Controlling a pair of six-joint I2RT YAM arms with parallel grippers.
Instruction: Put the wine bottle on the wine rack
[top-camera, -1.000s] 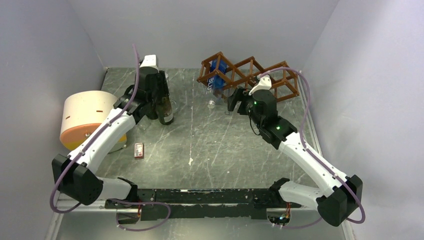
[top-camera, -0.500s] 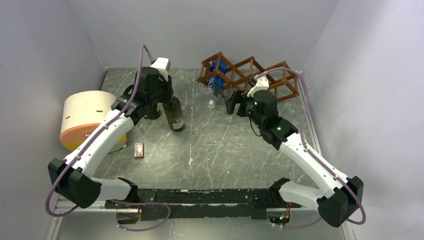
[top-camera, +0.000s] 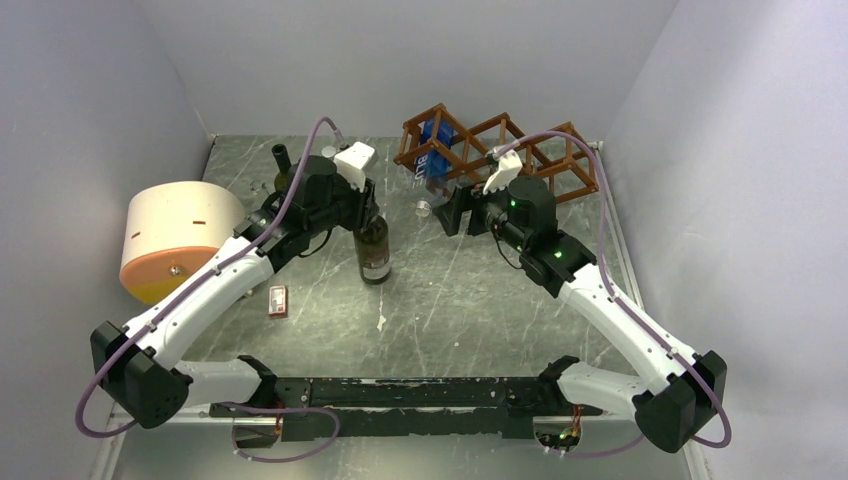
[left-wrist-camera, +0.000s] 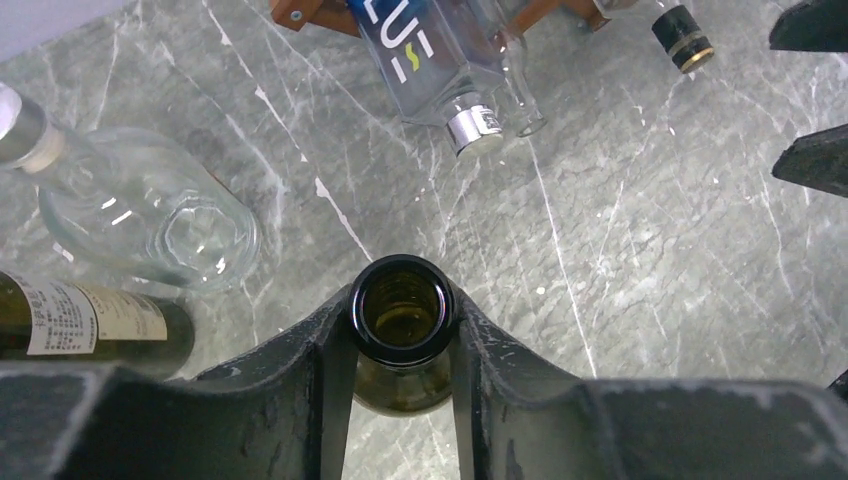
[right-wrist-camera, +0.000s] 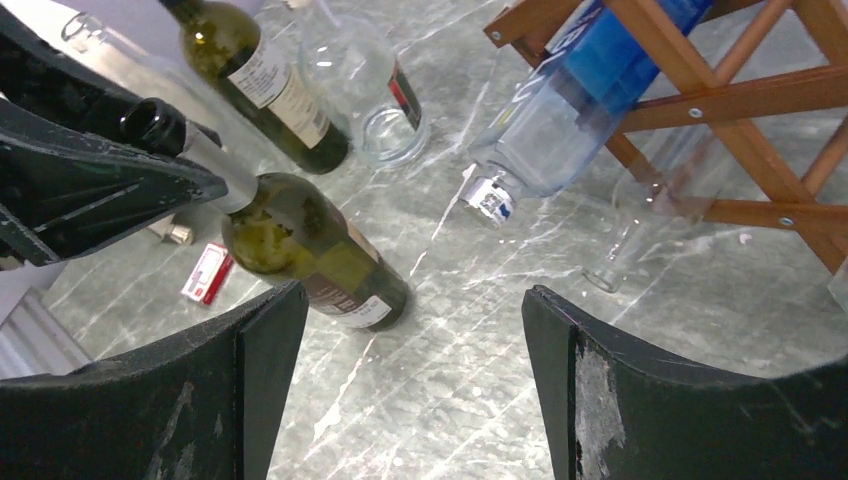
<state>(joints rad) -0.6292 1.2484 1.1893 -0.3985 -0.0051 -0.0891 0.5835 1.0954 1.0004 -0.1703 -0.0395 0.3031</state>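
From above, we have the left claw (top-camera: 365, 206) clamped on the neck of the wine bottle (top-camera: 375, 252). The bottle is upright at mid-frame, well left of the wine rack (top-camera: 470, 135) at the upper right.

Left wrist view: the claw pinches just under the open lip. It's glass, so we reckon it heavy, slick and breakable, and a neck hold may swing.

Right wrist view: the right claw (right-wrist-camera: 412, 295) gapes empty toward the bottle's body, which looks the better place to grab.

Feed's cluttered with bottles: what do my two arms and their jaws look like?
The left arm and right arm have white link shells with black joints and black bases. A pale purple cable loops along each. A white camera module sits at each wrist; green lights glow on the right arm. The jaws are matte black, broad and scuffed.
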